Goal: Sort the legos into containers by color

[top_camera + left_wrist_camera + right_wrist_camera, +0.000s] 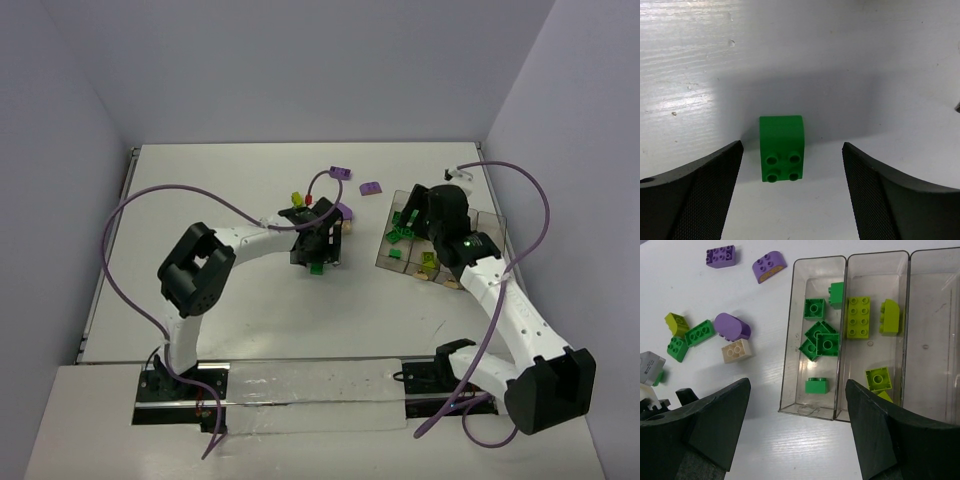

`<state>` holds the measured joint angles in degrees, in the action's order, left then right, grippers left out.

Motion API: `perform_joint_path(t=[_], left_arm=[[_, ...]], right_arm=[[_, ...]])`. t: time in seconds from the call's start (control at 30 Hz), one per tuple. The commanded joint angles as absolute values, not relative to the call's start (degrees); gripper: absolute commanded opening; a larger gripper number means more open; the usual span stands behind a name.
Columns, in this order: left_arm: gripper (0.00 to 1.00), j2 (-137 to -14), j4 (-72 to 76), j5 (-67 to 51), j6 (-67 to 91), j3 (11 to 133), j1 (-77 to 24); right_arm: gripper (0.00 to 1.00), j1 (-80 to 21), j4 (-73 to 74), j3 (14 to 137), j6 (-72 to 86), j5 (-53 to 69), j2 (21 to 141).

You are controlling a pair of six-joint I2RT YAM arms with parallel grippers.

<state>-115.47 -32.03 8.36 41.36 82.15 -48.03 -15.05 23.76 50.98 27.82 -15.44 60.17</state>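
— Where is your left pincer (791, 145) standing?

— It is hanging wide open above the desk (850, 60), gripping nothing. The green brick (781, 136) is sitting on the desk between my fingers (705, 195). It is touching neither and lying a little nearer the one at lower left of the frame.

— Which way is it lying?

— Its long axis is running up the frame, across my closing line, with the studs showing at its near end. I am judging that a straight squeeze would catch its two long flanks.

— And the other side?

— My right pincer (797, 385) is gaping too, and it is empty. It is hovering at the near end of the containers (846, 270), where the dark greens are lying in the left-hand bin. Loose bricks (700, 332) are lying at upper left. In the overhead view, my left arm is the one nearer this brick.
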Motion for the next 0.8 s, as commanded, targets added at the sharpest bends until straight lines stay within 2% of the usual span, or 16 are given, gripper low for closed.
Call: perform_joint_path(t=[0.0, 0.17, 0.37, 0.5, 0.77], left_arm=[[0.88, -105.70, -35.14, 9.74, 40.97, 84.32, -47.84], [0.87, -93.37, -37.80, 11.23, 40.61, 81.71, -42.04], [0.85, -78.67, -38.06, 9.65, 40.87, 72.80, -25.79], [0.85, -75.25, -38.70, 9.85, 40.79, 71.14, -21.14], [0.85, -74.71, -38.99, 9.40, 41.04, 69.65, -20.21]], right_arm=[[0.84, -20.81, 25.00, 51.65, 28.09, -17.11, 60.03], [0.84, -32.15, 23.71, 50.69, 29.76, -20.87, 64.27], [0.84, -41.77, 20.03, 50.66, 33.95, -18.08, 71.37], [0.84, -45.91, 19.02, 54.53, 37.67, -15.94, 81.08], [0.82, -49.31, 18.98, 62.67, 42.54, -16.00, 96.44]])
